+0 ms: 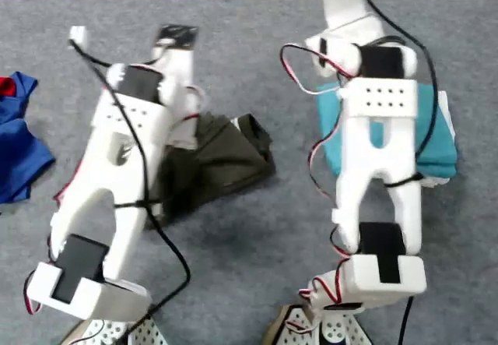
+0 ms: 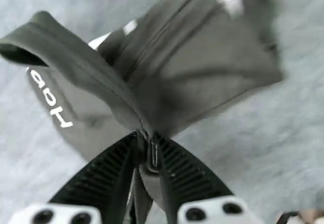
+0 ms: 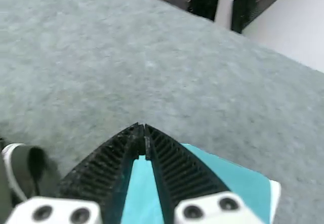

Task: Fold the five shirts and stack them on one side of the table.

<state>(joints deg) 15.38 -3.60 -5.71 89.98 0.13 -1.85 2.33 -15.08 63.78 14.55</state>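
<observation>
Nearest the arm bases, the grey bench (image 1: 233, 244) lies bare between the two arms. Just beyond, on the left arm's side, the dark olive shirt (image 1: 222, 158) sits crumpled and only partly folded. The left end effector (image 2: 149, 153) is clenched on a doubled edge of this shirt. The cloth is pinched between its ribbed pads and lifted so that it tents above the bench. Held by an edge like this, the shirt can, I judge, be drawn over itself to make a fold.

At the left edge of the bench, well apart from everything else, a blue shirt (image 1: 19, 146) lies bunched and unfolded, probably waiting its turn. On the right arm's side a teal shirt (image 1: 440, 139) lies folded flat with a white layer showing under its edge. This looks like the stack the task wants on one side.

Farthest out, the right end effector (image 3: 143, 135) is closed with nothing between its pads. It is poised above the teal shirt's far edge, out of the left arm's way.
</observation>
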